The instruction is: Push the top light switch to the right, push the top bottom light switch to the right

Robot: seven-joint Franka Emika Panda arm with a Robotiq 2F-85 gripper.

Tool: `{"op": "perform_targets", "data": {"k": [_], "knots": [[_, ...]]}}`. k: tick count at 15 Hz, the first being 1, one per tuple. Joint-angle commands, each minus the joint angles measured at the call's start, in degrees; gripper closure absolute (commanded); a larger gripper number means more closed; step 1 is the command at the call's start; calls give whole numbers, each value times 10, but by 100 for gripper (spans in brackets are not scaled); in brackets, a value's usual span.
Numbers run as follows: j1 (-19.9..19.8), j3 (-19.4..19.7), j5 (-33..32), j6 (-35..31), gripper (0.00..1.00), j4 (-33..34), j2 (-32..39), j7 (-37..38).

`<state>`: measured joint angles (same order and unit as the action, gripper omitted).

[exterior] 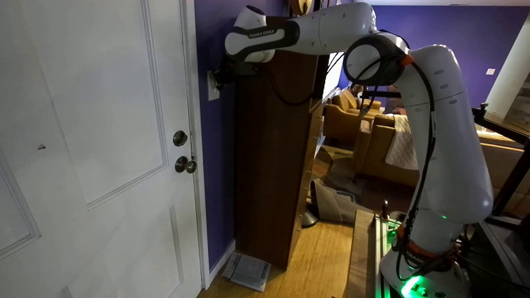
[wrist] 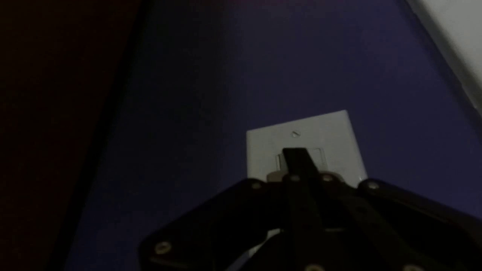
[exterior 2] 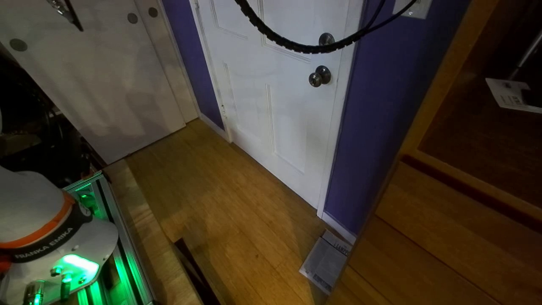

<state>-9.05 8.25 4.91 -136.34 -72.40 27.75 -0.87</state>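
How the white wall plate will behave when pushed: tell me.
The wall plate will probably stay put: it sits against the purple wall, with a screw head in its face. Its straight edges suggest stiffness. Its smooth-looking face may be slippery, so the fingers could skid across it.

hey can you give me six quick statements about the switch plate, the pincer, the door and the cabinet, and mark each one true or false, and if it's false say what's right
1. In the wrist view, the pincer hides part of the white switch plate. True.
2. The pincer is spread wide. False: it is shut.
3. The white door has a round knob. True.
4. Printed paper lies on the floor beside the cabinet. True.
5. The door stands wide open. False: it is closed.
6. The cabinet is bright green. False: it is brown.
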Motion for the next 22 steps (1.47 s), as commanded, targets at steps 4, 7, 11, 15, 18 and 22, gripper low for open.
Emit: {"op": "perform_targets", "data": {"k": [4, 7, 11, 15, 18, 22], "knots": [[-5, 1, 2, -9, 100, 39, 34, 6], [-6, 2, 3, -7, 100, 46, 40, 4], [-17, -12, -2, 61, 100, 36, 17, 3], [-13, -13, 19, 157, 100, -7, -37, -27], [-6, -11, 15, 195, 67, -45, -83, -33], [9, -8, -11, 244, 36, -123, -164, -35]]}}
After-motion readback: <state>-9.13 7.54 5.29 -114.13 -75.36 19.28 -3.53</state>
